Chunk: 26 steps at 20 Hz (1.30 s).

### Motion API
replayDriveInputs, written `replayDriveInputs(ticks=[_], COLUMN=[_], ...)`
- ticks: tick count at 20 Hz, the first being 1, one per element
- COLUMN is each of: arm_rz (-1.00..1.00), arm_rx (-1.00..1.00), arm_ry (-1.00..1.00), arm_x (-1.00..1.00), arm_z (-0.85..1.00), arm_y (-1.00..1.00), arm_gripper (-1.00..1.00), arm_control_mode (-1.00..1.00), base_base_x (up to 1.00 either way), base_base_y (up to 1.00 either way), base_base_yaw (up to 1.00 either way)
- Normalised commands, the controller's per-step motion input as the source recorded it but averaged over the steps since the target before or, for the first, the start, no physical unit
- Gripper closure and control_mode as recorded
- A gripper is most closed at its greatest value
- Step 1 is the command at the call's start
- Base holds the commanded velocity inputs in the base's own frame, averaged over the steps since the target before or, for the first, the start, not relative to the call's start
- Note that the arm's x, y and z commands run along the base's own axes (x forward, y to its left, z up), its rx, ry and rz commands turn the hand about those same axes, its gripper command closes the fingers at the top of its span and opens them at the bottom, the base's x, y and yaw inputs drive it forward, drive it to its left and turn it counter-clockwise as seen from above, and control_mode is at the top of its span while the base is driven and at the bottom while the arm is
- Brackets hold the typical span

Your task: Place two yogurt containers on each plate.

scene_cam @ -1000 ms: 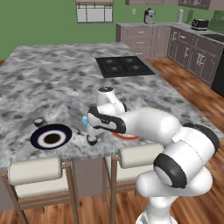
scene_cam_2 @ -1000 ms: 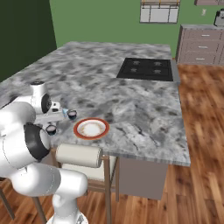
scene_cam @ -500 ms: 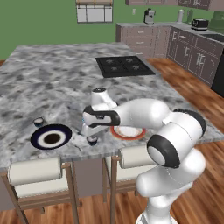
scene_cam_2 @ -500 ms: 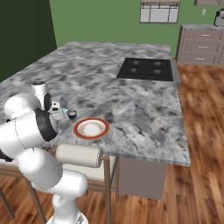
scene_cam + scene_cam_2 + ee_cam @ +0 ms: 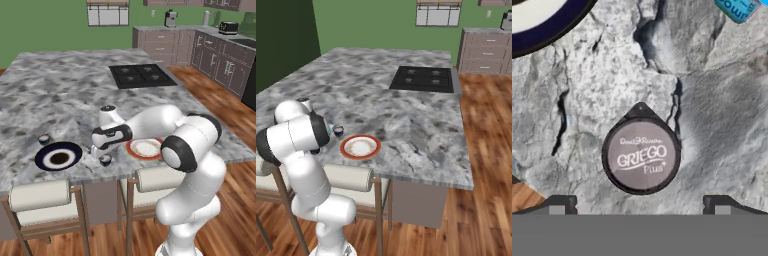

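Observation:
A round dark yogurt container (image 5: pixel 641 156) with a grey "Griego" lid stands on the counter, straight below my open gripper (image 5: pixel 639 205); the cup lies between the two fingertips' lines and nothing touches it. From the left base view this cup (image 5: pixel 105 160) sits near the counter's front edge, just beside the gripper (image 5: pixel 97 151). The navy plate (image 5: pixel 58 156) lies to its left, with another dark cup (image 5: pixel 44 139) behind it. The orange-rimmed plate (image 5: pixel 145 148) lies to the right and is bare. A light-blue tub (image 5: pixel 739 7) shows at the hand view's top edge.
The counter's front edge runs close below the cup, with two padded stools (image 5: pixel 37 196) under it. A black cooktop (image 5: pixel 139 75) is set into the far side of the island. A dark cup (image 5: pixel 338 131) stands left of the orange-rimmed plate (image 5: pixel 360 147).
The arm has swung left, away from the orange-rimmed plate, and the hand now hangs over the cup near the front edge. The jaws stayed wide.

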Motion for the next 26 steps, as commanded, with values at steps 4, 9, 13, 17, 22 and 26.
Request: replayDriveInputs(ticks=[4,9,13,17,22,26], arm_rz=[0.09,0.09,0.01,0.0,0.0,0.0], arm_rx=[0.0,0.0,0.0,0.0,0.0,0.0], arm_ry=[0.04,0.02,0.06,0.08,0.03,0.0], arm_x=[0.3,0.14,0.0,-0.06,-0.01,0.0], arm_z=[-0.24,-0.14,-0.24,-0.24,-0.23,-0.06], arm_y=[0.16,0.15,0.0,-0.06,-0.1,0.0], arm_gripper=[-1.0,-1.0,-1.0,-1.0,-1.0,-1.0], arm_control_mode=[-1.0,-1.0,-1.0,-1.0,-1.0,-1.0], base_base_x=[0.0,0.0,0.0,0.0,0.0,0.0], base_base_y=[0.0,0.0,0.0,0.0,0.0,0.0], base_base_yaw=[0.0,0.0,0.0,0.0,0.0,0.0])
